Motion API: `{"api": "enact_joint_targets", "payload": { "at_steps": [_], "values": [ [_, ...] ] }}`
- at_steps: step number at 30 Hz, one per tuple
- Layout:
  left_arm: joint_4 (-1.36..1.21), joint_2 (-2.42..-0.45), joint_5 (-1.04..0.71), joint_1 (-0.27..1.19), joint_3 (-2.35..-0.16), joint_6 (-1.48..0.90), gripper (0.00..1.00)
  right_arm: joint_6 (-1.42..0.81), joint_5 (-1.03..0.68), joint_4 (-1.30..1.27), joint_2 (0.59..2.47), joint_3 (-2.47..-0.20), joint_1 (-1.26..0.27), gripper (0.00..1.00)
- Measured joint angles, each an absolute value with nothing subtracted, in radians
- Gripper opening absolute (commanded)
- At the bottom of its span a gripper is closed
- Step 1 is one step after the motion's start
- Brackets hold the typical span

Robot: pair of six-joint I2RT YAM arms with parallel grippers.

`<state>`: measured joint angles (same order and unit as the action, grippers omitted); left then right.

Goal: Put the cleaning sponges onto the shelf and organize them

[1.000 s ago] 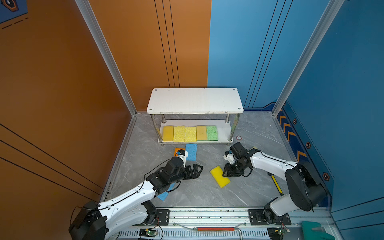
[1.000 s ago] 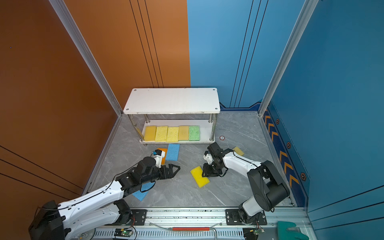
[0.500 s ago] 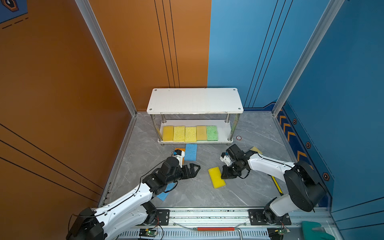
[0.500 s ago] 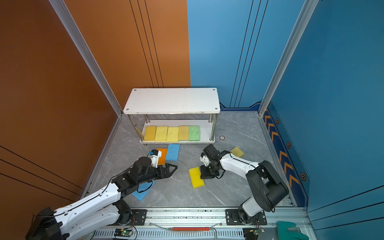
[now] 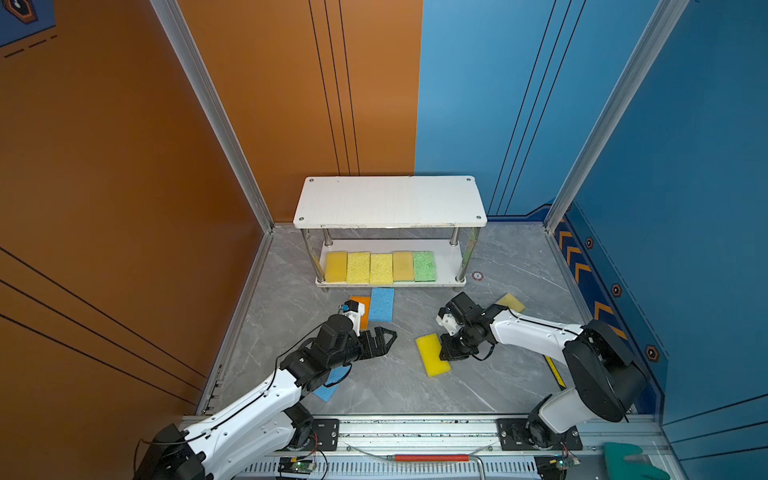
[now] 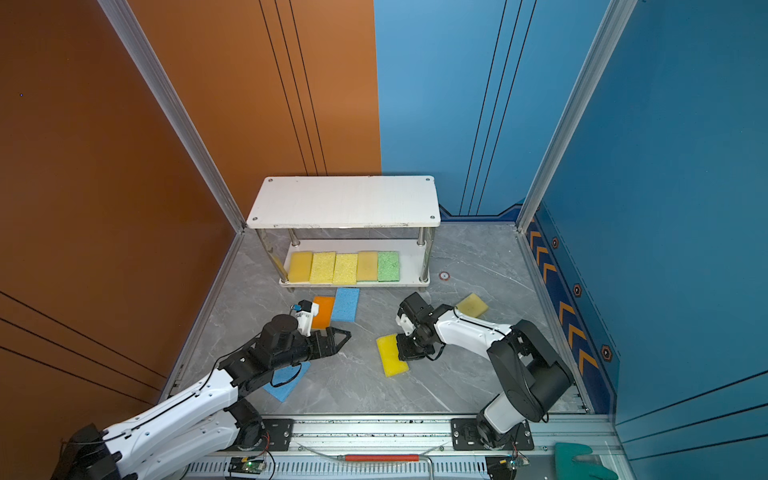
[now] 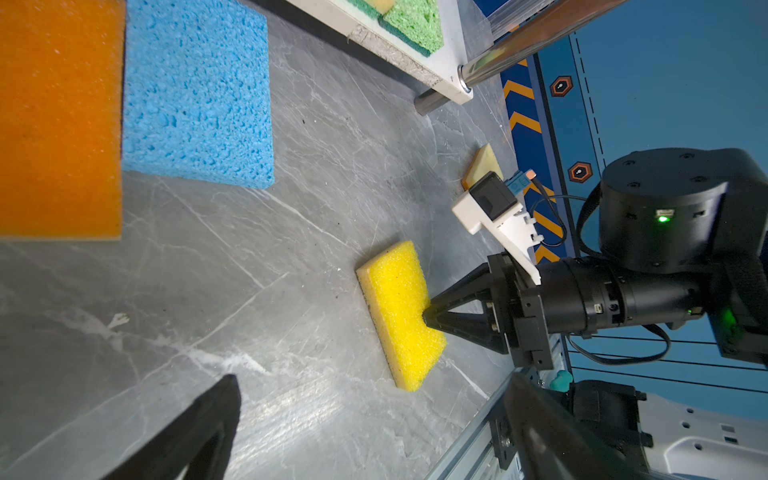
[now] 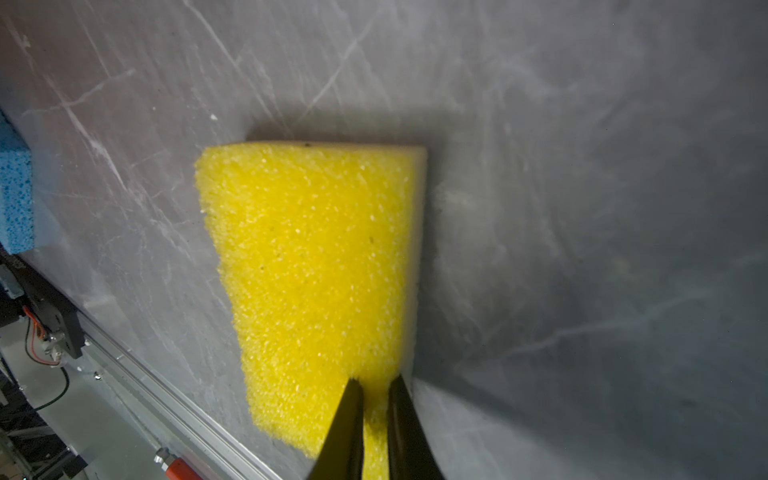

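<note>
The shelf (image 5: 390, 201) (image 6: 345, 199) stands at the back. Its lower board holds a row of sponges (image 5: 380, 268), yellow ones and a green one (image 5: 424, 266). A yellow sponge (image 5: 432, 355) (image 6: 390, 355) (image 7: 399, 307) (image 8: 311, 257) lies on the grey floor. My right gripper (image 5: 442, 351) (image 6: 402, 351) (image 7: 426, 313) (image 8: 374, 384) is shut on its long edge. My left gripper (image 5: 388, 336) (image 6: 343, 336) (image 7: 372, 380) is open and empty, to the sponge's left. An orange sponge (image 5: 362, 305) and a blue sponge (image 5: 381, 304) lie before the shelf.
A second blue sponge (image 5: 326, 388) lies partly under the left arm. A pale tan sponge (image 5: 511, 302) sits behind the right arm. The metal base rail (image 5: 415, 428) runs along the front, with a red-handled tool (image 5: 430, 458) and a green glove (image 5: 631, 461) beyond it.
The right gripper has closed on the yellow sponge's edge. The sponge has slid slightly left and turned from a diagonal to nearly upright in the top views. The left gripper has barely shifted.
</note>
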<state>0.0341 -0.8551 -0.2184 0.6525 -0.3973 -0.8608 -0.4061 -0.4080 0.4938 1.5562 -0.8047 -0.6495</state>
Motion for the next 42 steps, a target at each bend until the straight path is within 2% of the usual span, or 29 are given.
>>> {"api": "enact_joint_targets", "payload": {
  "at_steps": [11,18,23,25,26,29,32,35,37,39,42],
  "values": [
    [-0.077,-0.854,-0.299,0.599,-0.34,-0.897,0.99,-0.515,-0.417,0.435,1.471,-0.817,-0.669,0.0],
    [-0.215,-0.828,-0.377,0.531,-0.315,-0.941,1.0,-0.592,-0.464,0.365,1.443,-0.964,-0.707,0.0],
    [-0.281,-0.785,-0.398,0.515,-0.315,-0.959,0.93,-0.62,-0.508,0.331,1.443,-1.05,-0.754,0.0],
    [-0.298,-0.773,-0.399,0.515,-0.315,-0.966,0.87,-0.63,-0.528,0.319,1.443,-1.07,-0.769,0.0],
    [-0.304,-0.768,-0.4,0.515,-0.315,-0.967,0.78,-0.635,-0.536,0.313,1.444,-1.077,-0.776,0.0],
    [-0.317,-0.753,-0.401,0.512,-0.314,-0.975,0.62,-0.65,-0.556,0.302,1.444,-1.092,-0.795,0.0],
    [-0.326,-0.731,-0.401,0.506,-0.314,-0.982,0.41,-0.657,-0.568,0.295,1.444,-1.094,-0.805,0.0],
    [-0.334,-0.711,-0.402,0.496,-0.31,-0.99,0.25,-0.663,-0.576,0.295,1.444,-1.094,-0.808,0.0],
    [-0.344,-0.707,-0.402,0.49,-0.306,-0.991,0.13,-0.671,-0.577,0.291,1.445,-1.094,-0.81,0.08],
    [-0.356,-0.707,-0.41,0.479,-0.3,-0.996,0.06,-0.679,-0.582,0.282,1.448,-1.094,-0.811,0.16],
    [-0.387,-0.707,-0.434,0.443,-0.281,-1.019,0.06,-0.694,-0.593,0.266,1.447,-1.094,-0.811,0.24]
  ]
}}
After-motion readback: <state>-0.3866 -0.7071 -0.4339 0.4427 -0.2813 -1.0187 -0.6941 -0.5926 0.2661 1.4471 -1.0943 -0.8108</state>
